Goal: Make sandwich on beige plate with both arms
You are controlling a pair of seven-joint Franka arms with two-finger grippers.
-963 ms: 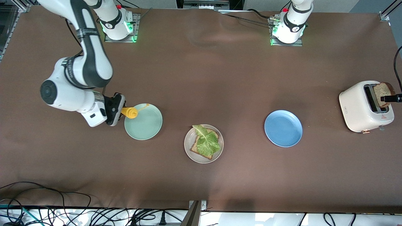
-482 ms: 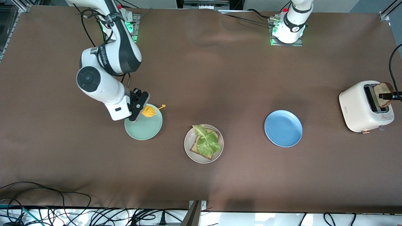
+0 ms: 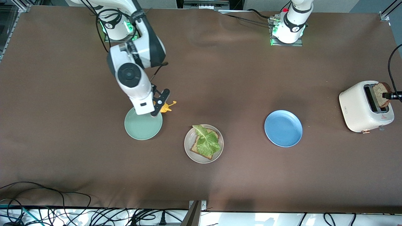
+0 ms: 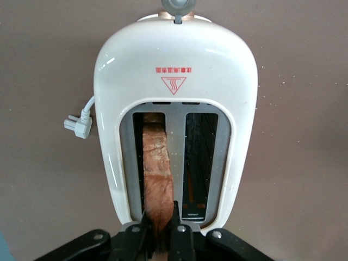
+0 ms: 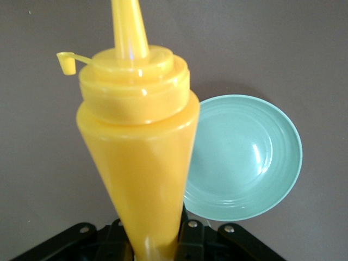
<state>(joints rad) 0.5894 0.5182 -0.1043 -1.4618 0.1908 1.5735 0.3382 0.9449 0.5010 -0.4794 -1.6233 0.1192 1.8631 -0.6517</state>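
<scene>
The beige plate [image 3: 204, 160] holds a brown bread slice [image 3: 195, 148] with a green lettuce leaf [image 3: 206, 142] on top. My right gripper [image 3: 159, 106] is shut on a yellow squeeze bottle [image 3: 166, 108] over the table at the mint green plate's [image 3: 141, 127] edge. In the right wrist view the bottle [image 5: 136, 152] fills the space between my fingers [image 5: 190, 234]. My left gripper [image 3: 387, 95] is shut on a second bread slice [image 3: 380, 91] that stands in the white toaster [image 3: 358, 108]. In the left wrist view my gripper [image 4: 161, 239] pinches that slice [image 4: 156, 168] at the slot.
A blue plate [image 3: 283, 128] lies between the beige plate and the toaster. The mint green plate also shows in the right wrist view [image 5: 244, 157]. The toaster's plug [image 4: 76, 122] lies loose beside it. Cables hang along the table's front edge.
My right arm has swung the yellow bottle from the mint green plate's edge toward the table's middle. My left gripper stays on the slice at the toaster.
</scene>
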